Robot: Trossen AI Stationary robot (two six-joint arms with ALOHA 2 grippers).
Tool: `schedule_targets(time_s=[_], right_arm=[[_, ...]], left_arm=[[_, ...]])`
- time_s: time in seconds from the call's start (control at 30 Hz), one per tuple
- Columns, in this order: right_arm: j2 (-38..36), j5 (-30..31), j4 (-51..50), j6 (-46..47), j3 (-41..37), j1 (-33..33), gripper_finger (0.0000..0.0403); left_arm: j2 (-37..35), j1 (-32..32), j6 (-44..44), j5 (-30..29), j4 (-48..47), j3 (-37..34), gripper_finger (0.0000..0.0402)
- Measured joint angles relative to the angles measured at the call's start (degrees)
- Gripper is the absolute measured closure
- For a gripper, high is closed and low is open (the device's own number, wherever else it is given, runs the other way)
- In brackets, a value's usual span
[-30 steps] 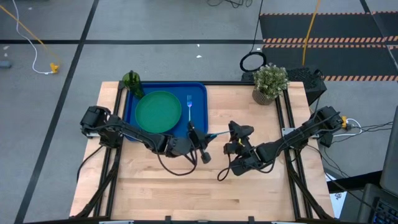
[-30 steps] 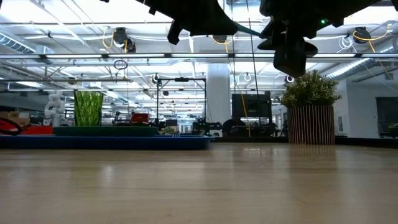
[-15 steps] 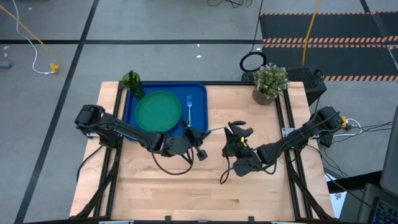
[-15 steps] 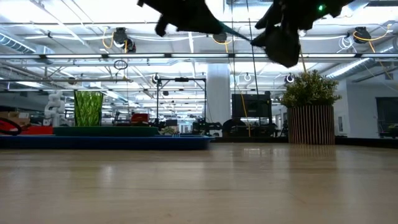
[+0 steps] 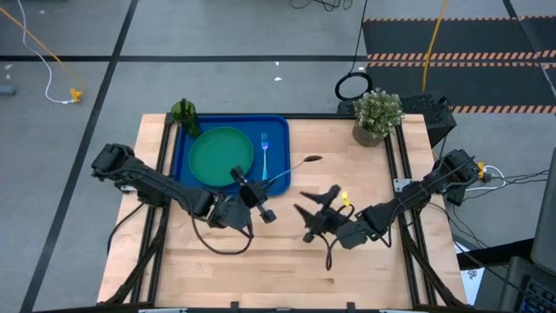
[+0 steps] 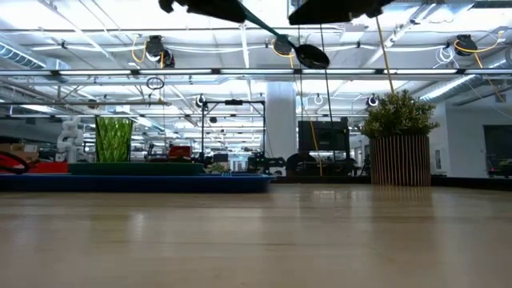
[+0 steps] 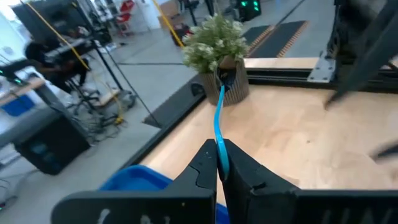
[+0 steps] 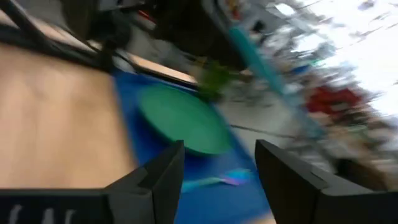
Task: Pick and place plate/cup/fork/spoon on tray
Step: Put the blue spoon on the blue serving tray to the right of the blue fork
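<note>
My left gripper (image 5: 254, 193) hangs above the table just off the tray's near right corner, shut on the spoon (image 5: 291, 173). The spoon's light-blue handle (image 7: 219, 118) runs out toward the far right and ends in the dark bowl (image 6: 312, 56), high above the wood. To its right, my right gripper (image 5: 314, 202) stands open and empty, its fingers (image 8: 163, 175) pointing toward the tray. The blue tray (image 5: 280, 130) holds the green plate (image 5: 220, 156), the fork (image 5: 264, 149) and, at its far left corner, the cup (image 5: 184, 113). My left gripper pinches the spoon's handle at its free end (image 7: 219, 157) between its two fingers. The fingers lie nearly level and in line with the handle, pointing toward the table's right. The spoon is lifted clear and sticks out ahead of the fingertips, bowl farthest away.
A potted plant (image 5: 377, 115) stands at the far right corner of the table. Bare wood (image 5: 287, 269) spans the near half of the table. Metal frame rails (image 5: 407, 191) run along both sides.
My right gripper has let go of the spoon's bowl end, rolled and drawn back toward the near edge. My left gripper, still shut on the handle, has carried the spoon up and toward the tray; the bowl now shows free.
</note>
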Motion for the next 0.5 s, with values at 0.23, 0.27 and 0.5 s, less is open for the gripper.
schedule_targets(time_s=[0.23,0.27,0.5], right_arm=[[0.00,-13.25,3.53,11.99,0.00,-3.58,0.0213],[0.00,-14.42,4.34,12.70,0.00,-3.89,0.0213],[0.00,-26.20,20.18,17.36,-2.46,-7.12,0.0213]], left_arm=[[-1.41,-3.64,2.41,-7.80,1.03,-0.03,0.0395],[-1.60,-4.28,3.33,-9.08,1.13,-0.02,0.0397],[-2.26,-8.95,14.44,-14.57,6.88,-0.01,0.0397]])
